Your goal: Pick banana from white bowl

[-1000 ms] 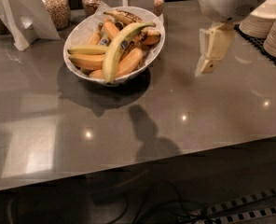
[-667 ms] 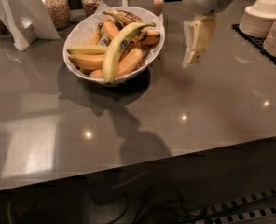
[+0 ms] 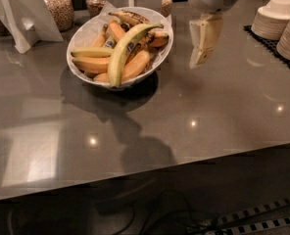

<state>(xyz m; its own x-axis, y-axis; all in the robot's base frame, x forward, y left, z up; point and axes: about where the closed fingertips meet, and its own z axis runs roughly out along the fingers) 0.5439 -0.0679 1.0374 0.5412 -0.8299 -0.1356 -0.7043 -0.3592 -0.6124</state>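
Greenish-yellow banana [image 3: 123,53] lying in white bowl [image 3: 87,29], cream tool [image 3: 196,61] hanging beside the bowl, empty, opening impossible to tell

Banana [image 3: 120,58] greenish-yellow, small dark sticker; white bowl [image 3: 88,31]. Bench [image 3: 223,111] glossy grey-brown. Cream claw [image 3: 200,55] hangs right of the bowl.

Glossy grey countertop [image 3: 223,106], reflected light spots [image 3: 92,141], dark floor [image 3: 243,180] below, tangled cables [image 3: 179,218]
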